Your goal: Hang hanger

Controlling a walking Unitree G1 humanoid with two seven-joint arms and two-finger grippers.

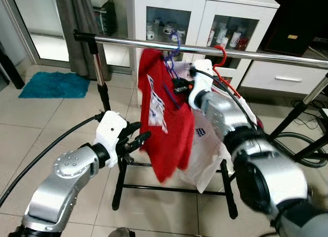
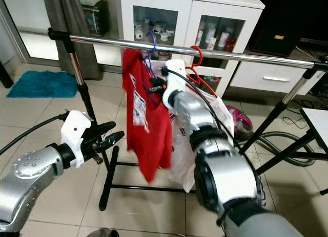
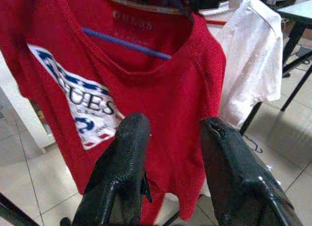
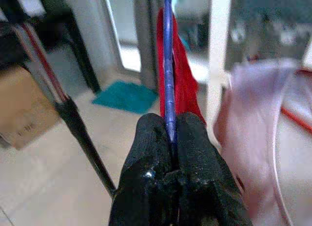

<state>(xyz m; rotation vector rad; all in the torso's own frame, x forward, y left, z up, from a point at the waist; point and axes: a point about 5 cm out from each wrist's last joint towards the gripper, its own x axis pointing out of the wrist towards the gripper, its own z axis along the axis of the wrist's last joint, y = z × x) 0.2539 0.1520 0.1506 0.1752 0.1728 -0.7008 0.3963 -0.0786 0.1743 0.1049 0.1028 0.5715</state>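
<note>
right jaws: pressed together on the blue hanger point(image 4: 169, 89), pinching its thin bar just below the rail; the right gripper point(image 1: 180, 86) is raised high at the red shirt's collar
left jaws: apart and holding nothing; the left gripper point(image 1: 134, 141) hovers low, just beside the lower edge of the red shirt point(image 1: 163, 124)
blue hanger: its hook point(image 1: 176, 46) looks looped over the rail point(image 1: 128, 41), with the red shirt draped from it and bunched to one side
rail: chrome bar on a black-footed rack, running across in front of a white cabinet point(image 1: 200, 14)
neighbours: a red hanger point(image 1: 221, 60) hooked on the rail just to the right, carrying a white shirt point(image 3: 248, 55) that touches the red one
floor: pale tiles, a teal mat point(image 1: 55, 85) well apart to the left
progress: nearly finished by my reading, since the hook seems seated on the rail
left to do: judge that the hook sits fully over, then let go of the bar and draw the right arm clear without dragging the shirt
</note>
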